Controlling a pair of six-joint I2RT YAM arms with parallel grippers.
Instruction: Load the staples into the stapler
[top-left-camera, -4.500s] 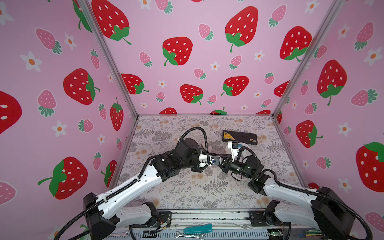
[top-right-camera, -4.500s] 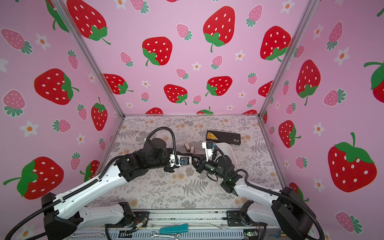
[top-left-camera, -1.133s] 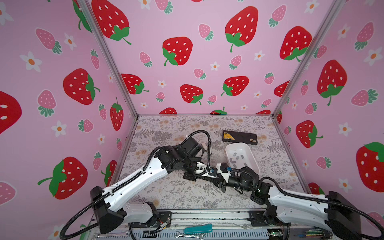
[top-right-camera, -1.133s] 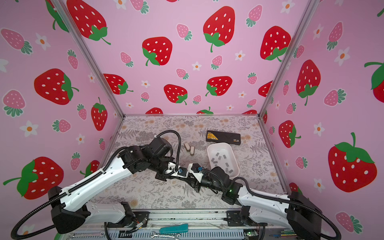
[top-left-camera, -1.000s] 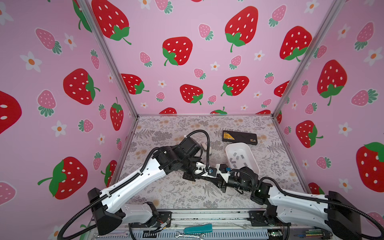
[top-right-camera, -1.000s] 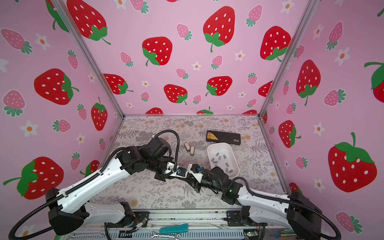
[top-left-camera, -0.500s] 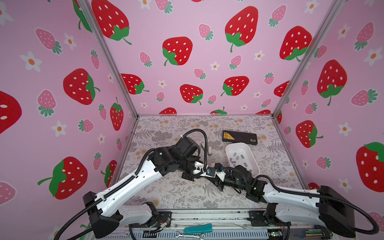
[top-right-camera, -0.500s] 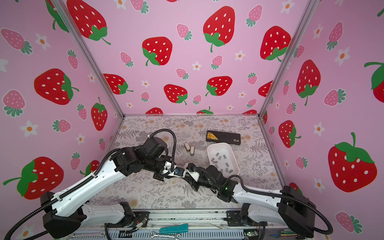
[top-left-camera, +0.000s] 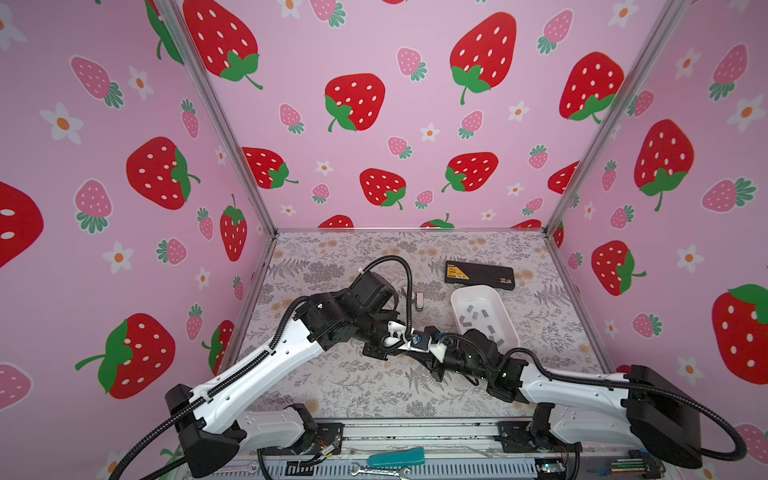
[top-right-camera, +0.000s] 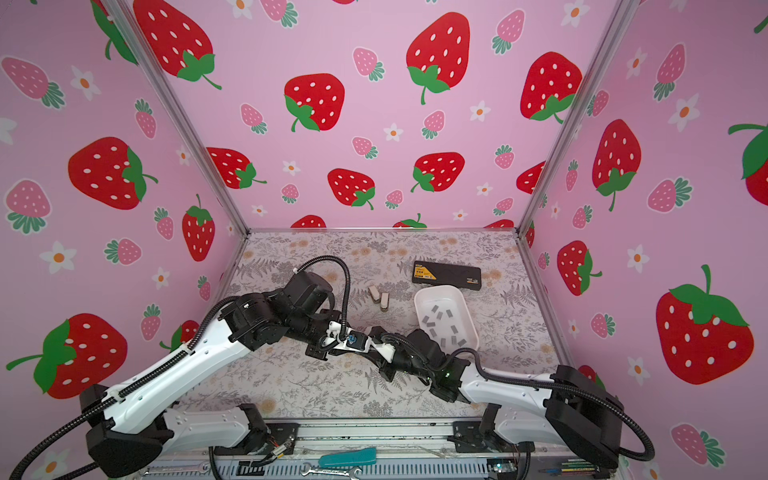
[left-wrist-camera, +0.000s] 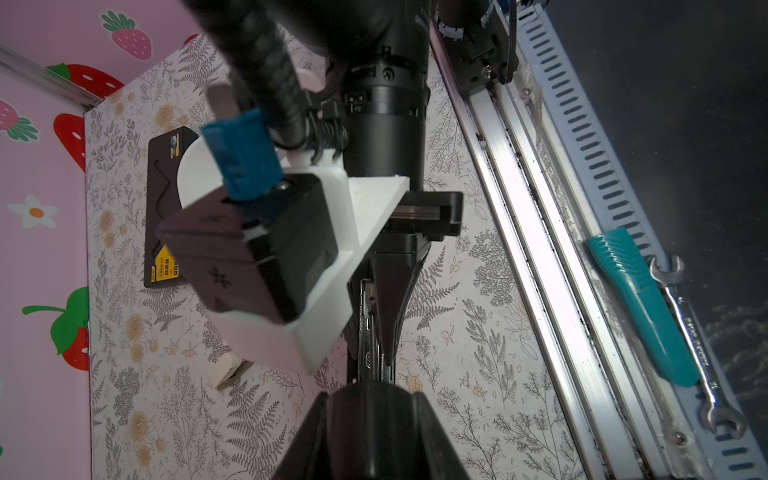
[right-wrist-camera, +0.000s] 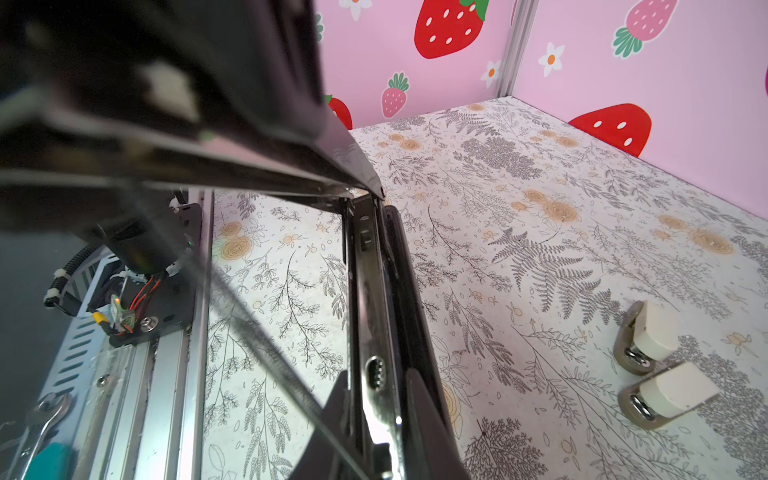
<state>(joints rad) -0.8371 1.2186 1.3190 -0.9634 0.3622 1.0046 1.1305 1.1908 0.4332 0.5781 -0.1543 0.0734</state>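
The black stapler (right-wrist-camera: 372, 291) lies low over the floral mat at front centre, lid swung up and its shiny metal channel bared. My left gripper (left-wrist-camera: 372, 384) is shut on one end of the stapler (left-wrist-camera: 370, 332). My right gripper (right-wrist-camera: 374, 415) is shut on the channel's other end, a finger pressed to each side. In both top views the left gripper (top-left-camera: 376, 351) and right gripper (top-left-camera: 430, 363) meet nose to nose and hide the stapler. Several grey strips of staples (top-left-camera: 476, 316) lie in a white tray (top-left-camera: 457, 291) behind the right arm. I see none in either gripper.
A black box with a yellow label (top-left-camera: 480, 274) lies behind the tray. Two small cream-and-metal pieces (top-right-camera: 380, 297) sit on the mat left of the tray (top-right-camera: 419, 295). A teal-handled tool (top-left-camera: 395, 459) and a wrench rest on the front rail. Pink walls close three sides.
Several seconds ago the right gripper was farther back, left of the tray; it is now a little nearer the front. Over the last second the two grippers stayed together and barely shifted.
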